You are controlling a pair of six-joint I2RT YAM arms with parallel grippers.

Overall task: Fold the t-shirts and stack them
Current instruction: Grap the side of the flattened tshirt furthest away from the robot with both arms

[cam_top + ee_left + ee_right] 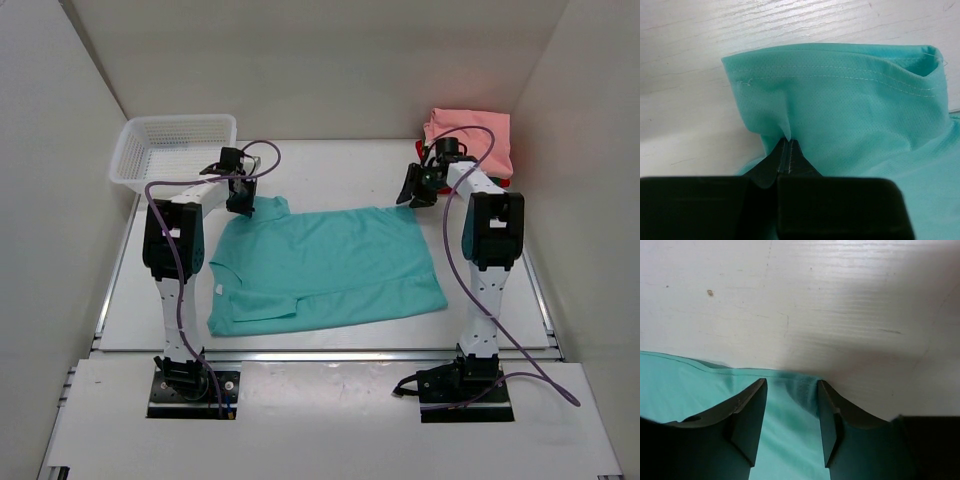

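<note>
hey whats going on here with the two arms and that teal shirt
Two robot arms are working on a teal t-shirt spread out on the table. The left hand is shut on cloth at the shirt's far left corner, bunching it up a little. The right hand is open, one finger on each side of the hem at the far right corner, not yet closed on it. A salmon pink shirt lies in the table's far right corner, and a white mesh basket stands at the far left.
</note>
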